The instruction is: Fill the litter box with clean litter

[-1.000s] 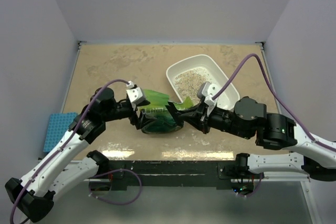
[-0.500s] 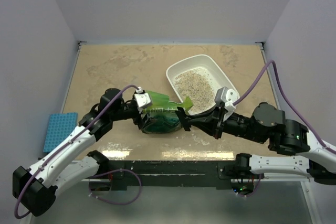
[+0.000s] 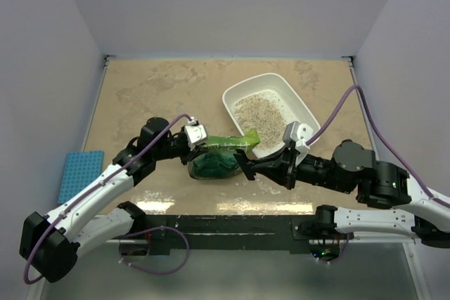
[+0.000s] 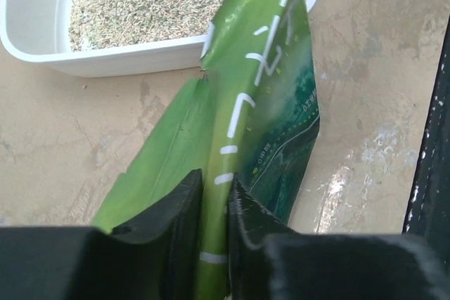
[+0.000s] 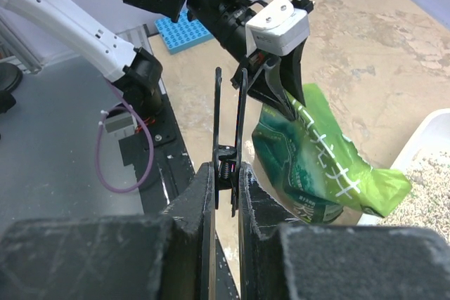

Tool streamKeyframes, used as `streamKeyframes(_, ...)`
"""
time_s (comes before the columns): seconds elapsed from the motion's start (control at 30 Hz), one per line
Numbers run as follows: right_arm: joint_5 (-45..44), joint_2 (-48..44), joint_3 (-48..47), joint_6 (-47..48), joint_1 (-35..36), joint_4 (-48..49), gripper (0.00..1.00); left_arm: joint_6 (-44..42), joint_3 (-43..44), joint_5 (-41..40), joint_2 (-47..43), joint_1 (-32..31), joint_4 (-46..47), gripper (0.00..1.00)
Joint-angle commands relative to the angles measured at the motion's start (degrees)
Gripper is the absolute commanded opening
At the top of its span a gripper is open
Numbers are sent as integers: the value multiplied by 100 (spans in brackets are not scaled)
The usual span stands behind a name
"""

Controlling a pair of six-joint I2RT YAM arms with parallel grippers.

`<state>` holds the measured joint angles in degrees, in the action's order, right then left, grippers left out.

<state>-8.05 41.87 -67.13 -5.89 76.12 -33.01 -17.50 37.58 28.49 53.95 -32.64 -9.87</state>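
Left end effector (image 4: 214,180) was pinched narrow on the folded top edge of the green bag (image 4: 260,103), probably to pin the fold flat for sealing. Right end effector (image 5: 226,170) was closed on a thin black clip (image 5: 228,124), held close beside the bag, not on it yet. Litter box (image 3: 278,83) sat on the surface (image 3: 140,89) just behind the bag, with a layer of litter (image 3: 259,110) inside. The bag's far tip reached its near rim. Fill looked done.

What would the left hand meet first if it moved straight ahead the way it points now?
The left hand pinches the green bag; beyond it, probably the litter box wall, though depth is unclear.
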Motion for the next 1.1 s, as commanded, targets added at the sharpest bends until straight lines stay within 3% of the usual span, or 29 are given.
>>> streamKeyframes(0.0, -82, 198, 25, 167, 0, 260, 0, -175, -32, 121, -69, 21, 380, 16)
streamKeyframes(0.1, -196, 427, -10, 334, -18, 357, 0, -237, -49, 16, -130, 21, 389, 0)
streamKeyframes(0.3, 426, 875, 7, 1449, -658, 700, 0, -439, -163, 165, -420, 21, 485, 0)
streamKeyframes(0.4, 1278, 1051, 121, 2046, -2016, 849, 0, -561, -216, 253, -596, 21, 556, 0)
streamKeyframes(0.53, 2676, 1464, 175, 2968, -2979, 850, 0, -615, -225, 429, -632, 21, 539, 0)
streamKeyframes(0.67, 3947, 1833, -115, 3839, -3234, 385, 0, -641, -243, 473, -632, 21, 337, 0)
streamKeyframes(0.8, 4644, 2193, -483, 4656, -3252, -335, 0, -597, -313, 289, -736, 30, 345, 0)
streamKeyframes(1.07, 4717, 2413, -713, 4913, -3252, -451, 0, -500, -252, 236, -922, 21, 372, 0)
